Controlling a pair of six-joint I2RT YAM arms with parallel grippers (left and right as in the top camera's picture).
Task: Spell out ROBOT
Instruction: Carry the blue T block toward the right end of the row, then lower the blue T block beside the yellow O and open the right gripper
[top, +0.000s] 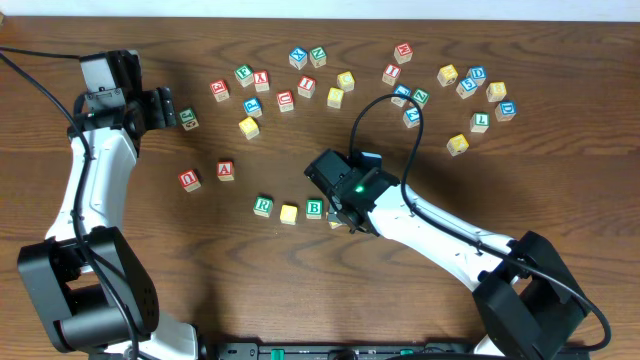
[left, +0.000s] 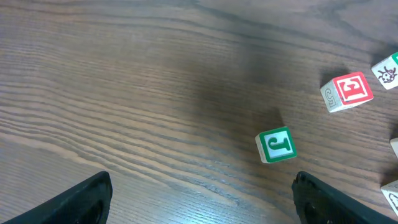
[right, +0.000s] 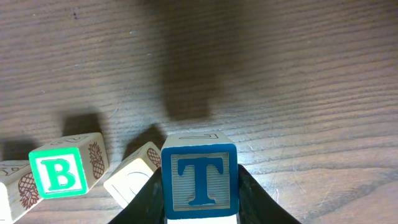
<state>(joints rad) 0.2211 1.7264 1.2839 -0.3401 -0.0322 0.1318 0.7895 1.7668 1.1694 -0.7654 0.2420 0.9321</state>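
In the opening right gripper (right: 199, 205): blue T block (right: 199, 179), just beside a pale block (right: 132, 177) and, past it, the green B block (right: 61, 173) on the bench (right: 298, 74). Shown overhead: R block (top: 262, 206), yellow block (top: 289, 213) and B in a row, T hidden beneath the wrist. Spread wide and empty over the bench, left gripper (left: 202, 202), with a green J block (left: 277, 144) ahead.

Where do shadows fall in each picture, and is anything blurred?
Overhead: even, sharp. Left wrist: soft dark patch beside the J block; fingers blurred. Right wrist: dark shadow beyond the sharp T block.
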